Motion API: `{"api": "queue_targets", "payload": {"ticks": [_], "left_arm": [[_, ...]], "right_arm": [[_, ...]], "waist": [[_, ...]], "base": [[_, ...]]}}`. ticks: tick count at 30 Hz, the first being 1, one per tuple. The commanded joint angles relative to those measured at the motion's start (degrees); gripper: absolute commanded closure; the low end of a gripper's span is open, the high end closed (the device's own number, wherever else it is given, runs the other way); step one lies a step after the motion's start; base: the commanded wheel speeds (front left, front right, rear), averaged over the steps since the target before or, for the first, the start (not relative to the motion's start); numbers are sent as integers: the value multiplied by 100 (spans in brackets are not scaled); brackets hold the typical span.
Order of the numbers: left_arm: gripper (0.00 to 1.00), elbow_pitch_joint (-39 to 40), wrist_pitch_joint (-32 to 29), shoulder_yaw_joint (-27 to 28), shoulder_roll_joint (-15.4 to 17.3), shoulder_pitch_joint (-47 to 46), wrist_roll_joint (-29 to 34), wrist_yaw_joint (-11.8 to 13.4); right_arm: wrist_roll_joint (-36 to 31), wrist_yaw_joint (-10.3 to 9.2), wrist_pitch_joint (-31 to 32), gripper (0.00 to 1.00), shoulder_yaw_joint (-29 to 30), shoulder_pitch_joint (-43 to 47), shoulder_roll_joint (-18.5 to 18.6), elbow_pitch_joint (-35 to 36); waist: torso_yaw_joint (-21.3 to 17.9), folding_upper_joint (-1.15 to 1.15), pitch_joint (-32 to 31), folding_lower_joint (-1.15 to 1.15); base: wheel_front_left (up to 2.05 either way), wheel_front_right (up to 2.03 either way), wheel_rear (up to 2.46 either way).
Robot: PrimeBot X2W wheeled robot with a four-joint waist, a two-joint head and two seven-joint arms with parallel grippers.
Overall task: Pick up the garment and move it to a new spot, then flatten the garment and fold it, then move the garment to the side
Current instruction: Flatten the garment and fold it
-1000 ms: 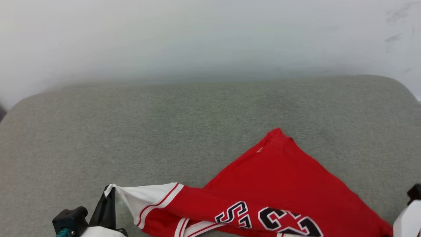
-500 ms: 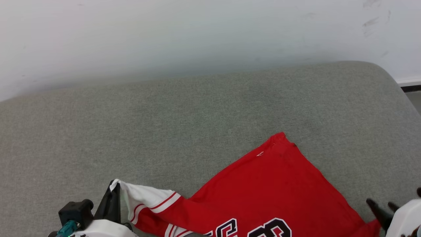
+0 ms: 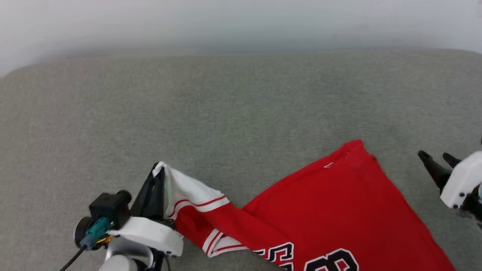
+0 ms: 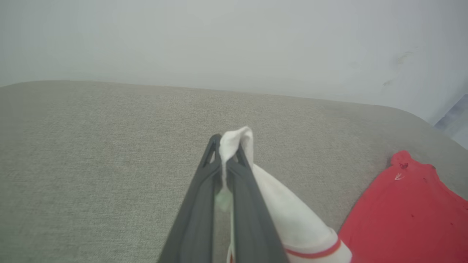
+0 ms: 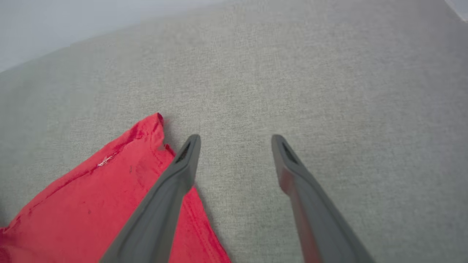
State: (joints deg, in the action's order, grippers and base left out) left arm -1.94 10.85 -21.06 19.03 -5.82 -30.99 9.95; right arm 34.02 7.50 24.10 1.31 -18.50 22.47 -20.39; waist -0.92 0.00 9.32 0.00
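Red, thin and limp, the garment (image 3: 331,210) is spread rumpled on the near right of the grey padded surface (image 3: 241,105). Its white sleeve (image 3: 188,192) is pinched in the closed jaws of the left gripper (image 3: 157,171); the right gripper (image 3: 433,155), jaws apart and empty, is held near the red corner (image 3: 354,147), judged the likeliest second hold.
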Motion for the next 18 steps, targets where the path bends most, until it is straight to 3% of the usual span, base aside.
{"api": "queue_targets", "payload": {"ticks": [1, 8, 18], "left_arm": [[100, 18, 43, -36, -51, -145, 42, -44], [100, -56, 148, -214, -238, -545, 127, -180], [100, -270, 277, -345, -426, -885, 187, -326]], "right_arm": [[109, -2, 273, 0, -123, -191, 95, -6], [290, -2, 2121, 0, -568, -1006, 257, -92], [253, -2, 3159, 0, -1103, -1245, 83, -454]], "waist": [[247, 0, 257, 0], [597, 0, 667, 0], [931, 0, 997, 0]], "base": [[0, 0, 0], [0, 0, 0], [0, 0, 0]]}}
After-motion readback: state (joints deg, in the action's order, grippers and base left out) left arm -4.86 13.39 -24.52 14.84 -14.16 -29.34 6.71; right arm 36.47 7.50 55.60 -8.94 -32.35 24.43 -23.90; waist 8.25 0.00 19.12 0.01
